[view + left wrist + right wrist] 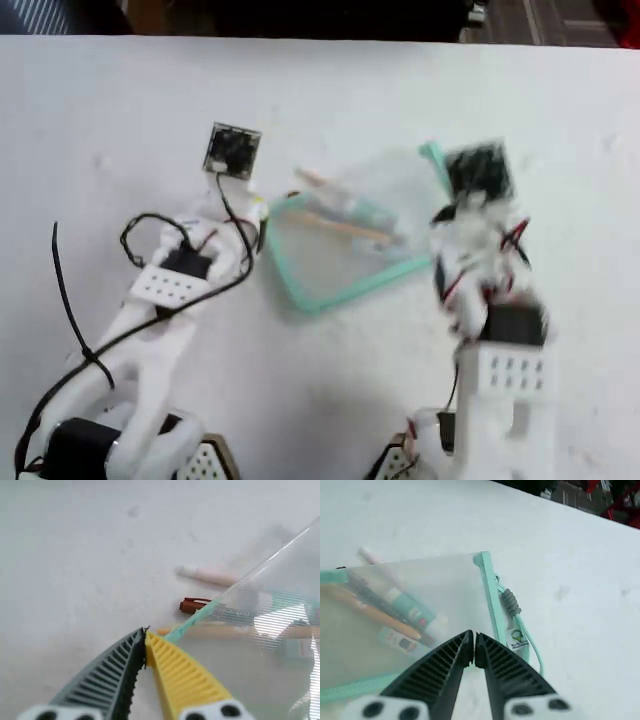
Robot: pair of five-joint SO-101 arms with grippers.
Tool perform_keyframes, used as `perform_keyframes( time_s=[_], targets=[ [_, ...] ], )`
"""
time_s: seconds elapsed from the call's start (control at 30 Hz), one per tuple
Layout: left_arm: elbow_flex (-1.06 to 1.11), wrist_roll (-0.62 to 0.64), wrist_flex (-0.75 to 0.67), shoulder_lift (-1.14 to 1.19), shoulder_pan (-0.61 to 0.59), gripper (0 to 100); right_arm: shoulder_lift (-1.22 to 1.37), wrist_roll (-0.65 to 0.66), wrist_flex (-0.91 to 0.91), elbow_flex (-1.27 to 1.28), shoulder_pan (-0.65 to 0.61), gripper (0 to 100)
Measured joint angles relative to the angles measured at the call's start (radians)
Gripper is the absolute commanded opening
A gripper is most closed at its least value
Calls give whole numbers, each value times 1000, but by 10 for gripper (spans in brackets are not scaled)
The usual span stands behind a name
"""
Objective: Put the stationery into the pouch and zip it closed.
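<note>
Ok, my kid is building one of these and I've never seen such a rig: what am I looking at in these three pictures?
These are two small white robot arms, the left arm and the right arm, side by side at a white table. One picture looks down on both from a fixed camera above. The other two come from a camera on each arm's wrist, so the wedge shapes in front are that arm's own fingers. Between the arms lies a clear pouch with a mint-green edge. It holds pens and a pencil, and a pink pen pokes out past the edge. The left gripper, grey and yellow, is shut at one corner of the pouch and seems to pinch it. The right gripper, black, is shut on nothing, above the film near another corner, beside the zip cord.
</note>
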Motion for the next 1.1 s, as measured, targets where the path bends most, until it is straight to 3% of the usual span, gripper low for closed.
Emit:
perform_keyframes(
  time_s=[0.17, 0.27, 0.53, 0.73, 1.1],
  targets=[
    [0, 0, 0, 0, 0, 24, 308, 5, 83, -252, 141, 18],
    [0, 0, 0, 0, 0, 24, 454, 71, 112, -338, 170, 19],
    [0, -5, 0, 0, 0, 24, 801, 181, 132, -477, 176, 219],
    [0, -8, 0, 0, 0, 24, 1031, 313, 230, -634, 107, 223],
    [0, -8, 0, 0, 0, 24, 1270, 307, 236, -954, 143, 223]
  ],
)
